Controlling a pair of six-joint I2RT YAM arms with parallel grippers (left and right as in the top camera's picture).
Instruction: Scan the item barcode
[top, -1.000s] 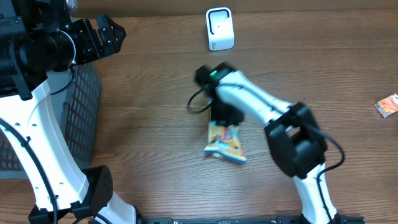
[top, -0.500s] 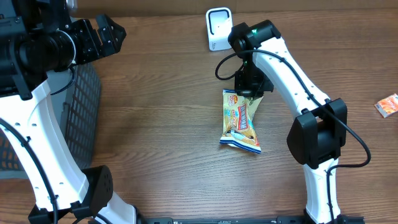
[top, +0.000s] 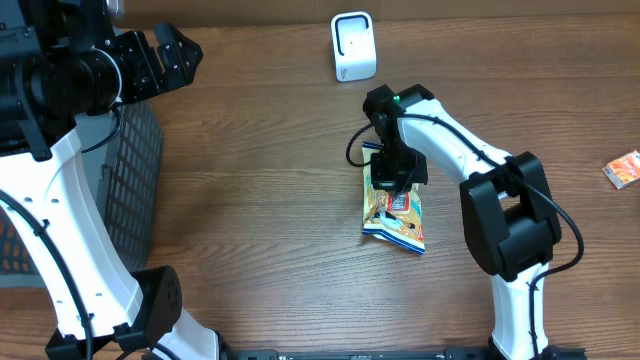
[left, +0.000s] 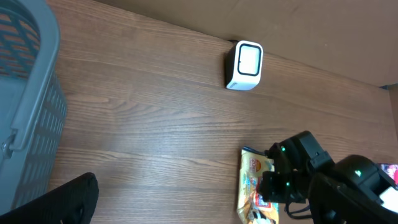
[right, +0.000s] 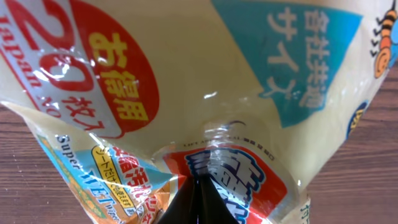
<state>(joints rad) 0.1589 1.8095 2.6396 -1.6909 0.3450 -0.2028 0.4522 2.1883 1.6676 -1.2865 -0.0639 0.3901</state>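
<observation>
Brown wood table (top: 260, 200), wet-wipe pkt (top: 397, 222) lying flat near centre, well apart from the white scanner (top: 353, 46) at the far edge. Right gripper (top: 393, 183) is on the pkt's upper end, jaws closed w/ a fold of film pinched btwn them. Left gripper (top: 168, 55) spread wide, holding nothing, above the basket (top: 135, 180). Pkt prob light, soft, slick & crinkly, so likely to flop or slip; best hold is an edge seam, clear of the barcode, which I can't spot

packet (top: 395, 215): yellow, red, blue | scanner (top: 353, 46): white | basket (top: 140, 200): grey
</observation>
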